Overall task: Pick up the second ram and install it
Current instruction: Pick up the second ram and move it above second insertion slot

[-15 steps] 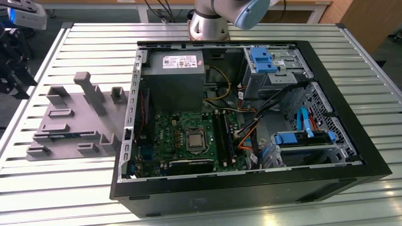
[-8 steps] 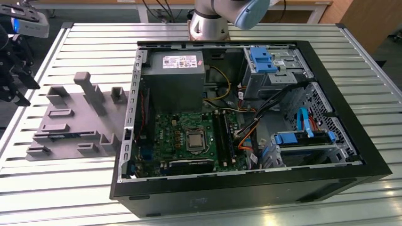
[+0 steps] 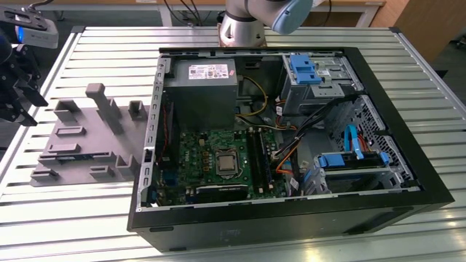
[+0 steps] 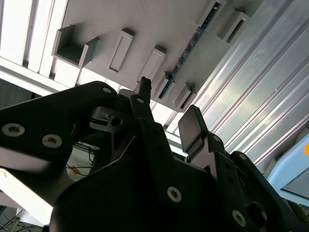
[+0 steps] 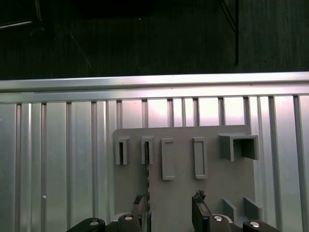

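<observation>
My gripper [image 5: 170, 210] hangs part open with nothing in it, above the grey holder plate [image 5: 183, 145]. The second ram [image 5: 147, 166] stands on edge in a slot of that plate, a thin blue-green line in both wrist views. In the exterior view the plate lies at nine o'clock from the open computer case [image 3: 291, 221].

In the first wrist view the stick runs just beside one finger [image 5: 140, 212], not midway between the two. I'd judge the grasp wants centring over the stick's upper edge, jaws square to its flat faces. The descent should be straight, to stay clear of the neighbouring slot walls.

The counter [image 3: 87, 218] is ribbed aluminium, glossy, with grooves I reckon could catch a dropped stick. Past its edge the floor [image 5: 145, 38] is dark.
</observation>
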`<state>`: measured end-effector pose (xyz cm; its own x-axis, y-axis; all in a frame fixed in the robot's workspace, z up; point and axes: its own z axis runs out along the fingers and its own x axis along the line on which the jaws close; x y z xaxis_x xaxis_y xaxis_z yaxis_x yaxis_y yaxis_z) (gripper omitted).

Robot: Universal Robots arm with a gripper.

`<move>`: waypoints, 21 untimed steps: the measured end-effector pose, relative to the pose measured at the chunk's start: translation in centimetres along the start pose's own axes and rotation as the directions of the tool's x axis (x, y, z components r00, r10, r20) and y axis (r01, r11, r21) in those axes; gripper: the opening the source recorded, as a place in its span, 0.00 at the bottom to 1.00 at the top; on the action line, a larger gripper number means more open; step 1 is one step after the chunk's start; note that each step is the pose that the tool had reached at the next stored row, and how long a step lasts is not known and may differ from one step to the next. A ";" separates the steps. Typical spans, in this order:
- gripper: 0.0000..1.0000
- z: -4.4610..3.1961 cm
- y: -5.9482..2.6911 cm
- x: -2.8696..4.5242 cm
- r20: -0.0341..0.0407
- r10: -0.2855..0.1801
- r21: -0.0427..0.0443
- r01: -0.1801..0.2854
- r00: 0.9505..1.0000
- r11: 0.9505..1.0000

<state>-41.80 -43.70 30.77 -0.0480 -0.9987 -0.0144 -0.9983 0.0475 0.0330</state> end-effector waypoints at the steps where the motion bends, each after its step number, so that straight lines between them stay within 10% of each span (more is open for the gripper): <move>1: 0.51 0.00 0.00 0.00 0.000 0.000 0.000 0.000 1.000 1.000; 21: 0.51 1.97 -0.07 0.08 0.000 0.000 0.003 0.000 1.000 1.000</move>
<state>-41.80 -43.76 28.79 -0.0480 -0.9987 -0.0146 -0.9984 0.0476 0.0300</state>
